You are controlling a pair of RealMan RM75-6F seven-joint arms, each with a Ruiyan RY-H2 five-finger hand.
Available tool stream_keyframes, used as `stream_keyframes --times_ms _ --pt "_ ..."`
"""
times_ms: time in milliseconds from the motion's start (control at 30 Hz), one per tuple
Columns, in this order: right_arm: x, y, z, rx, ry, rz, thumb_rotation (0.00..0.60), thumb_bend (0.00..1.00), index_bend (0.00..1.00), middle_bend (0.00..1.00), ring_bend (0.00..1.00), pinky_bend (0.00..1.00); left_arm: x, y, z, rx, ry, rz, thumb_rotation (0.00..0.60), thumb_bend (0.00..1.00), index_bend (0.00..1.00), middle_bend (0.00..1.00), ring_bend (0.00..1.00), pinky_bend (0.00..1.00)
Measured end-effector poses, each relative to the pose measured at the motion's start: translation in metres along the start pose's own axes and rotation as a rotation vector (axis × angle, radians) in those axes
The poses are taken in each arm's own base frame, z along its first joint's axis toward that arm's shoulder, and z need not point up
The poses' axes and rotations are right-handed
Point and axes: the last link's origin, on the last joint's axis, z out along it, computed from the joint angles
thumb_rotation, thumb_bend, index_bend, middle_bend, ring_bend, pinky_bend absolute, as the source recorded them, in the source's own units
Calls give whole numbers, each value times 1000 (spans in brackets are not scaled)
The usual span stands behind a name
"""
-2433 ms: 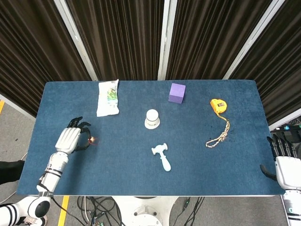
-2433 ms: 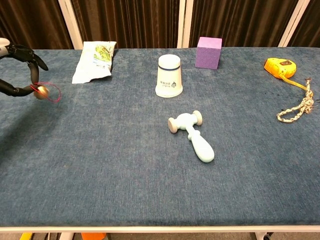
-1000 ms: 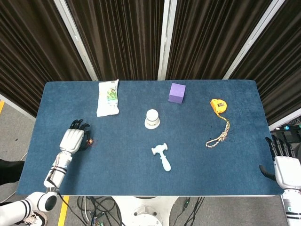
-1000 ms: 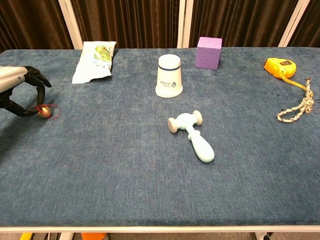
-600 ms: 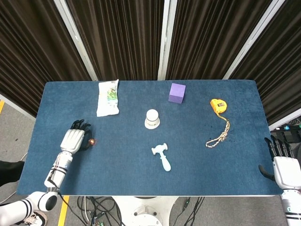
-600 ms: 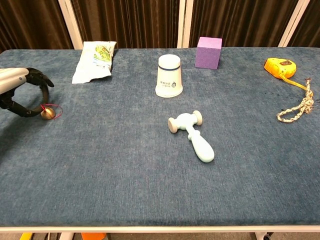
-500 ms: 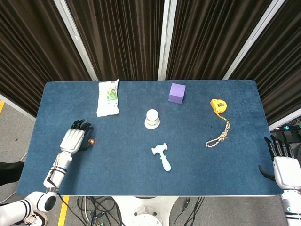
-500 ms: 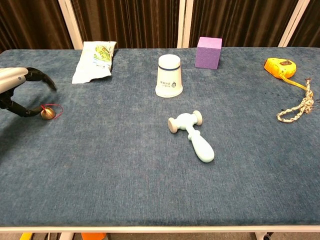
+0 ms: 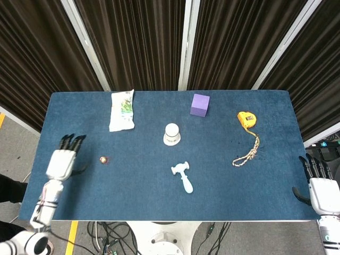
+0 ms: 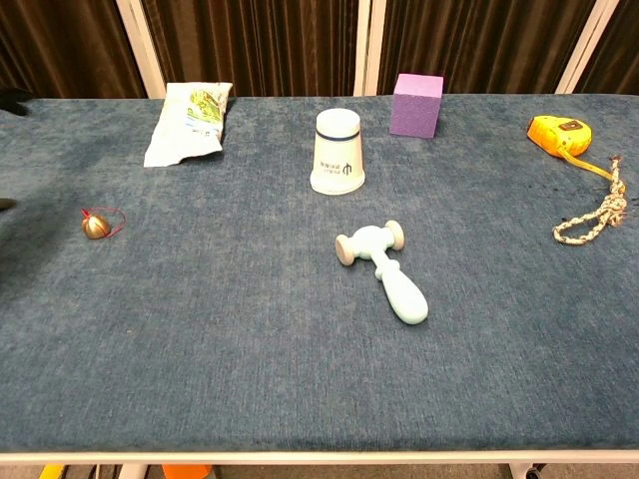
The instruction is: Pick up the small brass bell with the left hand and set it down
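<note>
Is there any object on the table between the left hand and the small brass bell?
No, nothing visible stands between them. The small brass bell lies alone on the blue table, apart from the left hand, which holds nothing and has its fingers spread. Only bare cloth separates them. The snack bag lies well behind that gap.

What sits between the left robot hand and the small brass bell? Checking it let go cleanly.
Nothing: in the head view only bare blue cloth separates the left robot hand from the small brass bell.

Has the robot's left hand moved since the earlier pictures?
Yes. The left hand has drawn back leftward off the small brass bell, away from the white cup, toward the table's left edge.
</note>
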Motion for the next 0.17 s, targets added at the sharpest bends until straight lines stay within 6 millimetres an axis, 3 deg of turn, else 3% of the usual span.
stream_keyframes --times_ms 167 --pt "-6 -6 1 23 2 14 600 175 0 0 0 0 8 -22 -64 72 43 42 600 221 66 103 0 0"
